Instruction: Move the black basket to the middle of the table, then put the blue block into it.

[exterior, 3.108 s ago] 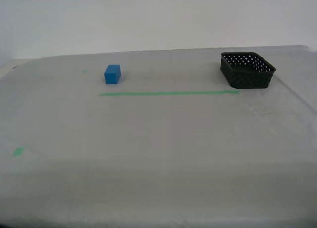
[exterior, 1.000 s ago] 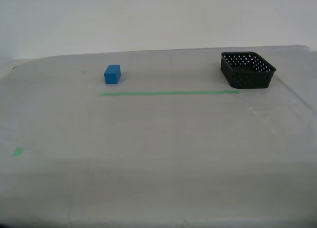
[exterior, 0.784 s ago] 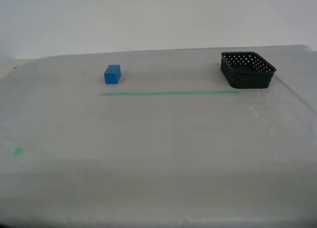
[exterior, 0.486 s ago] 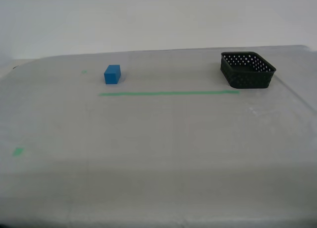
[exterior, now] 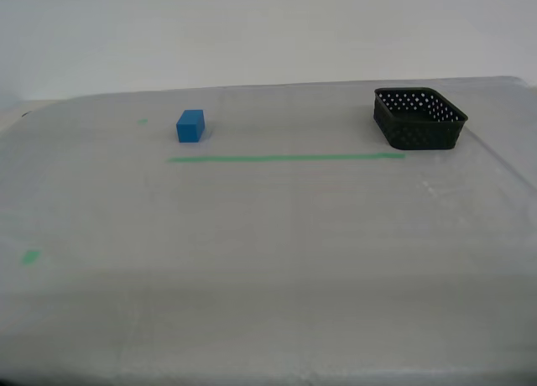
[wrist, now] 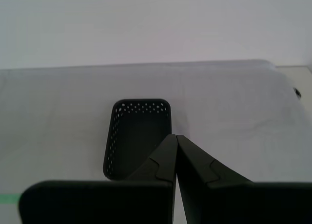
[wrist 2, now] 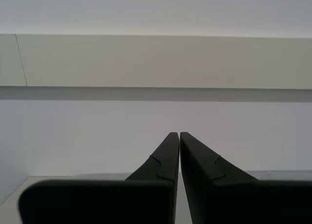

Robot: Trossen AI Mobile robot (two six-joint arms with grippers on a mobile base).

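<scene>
The black basket (exterior: 419, 117) stands empty on the right of the table (exterior: 268, 235) in the exterior view. It also shows in the first wrist view (wrist: 136, 134), just beyond my first gripper (wrist: 175, 136), which is shut and empty. The blue block (exterior: 190, 126) sits left of the table's middle, behind the green tape line (exterior: 285, 158). My second gripper (wrist 2: 179, 134) is shut and empty and faces a pale wall. Neither arm shows in the exterior view.
Small green tape bits (exterior: 30, 256) lie at the exterior view's left. The table's far edge meets a white wall (exterior: 268, 42). A crease in the table's cover runs close past the basket.
</scene>
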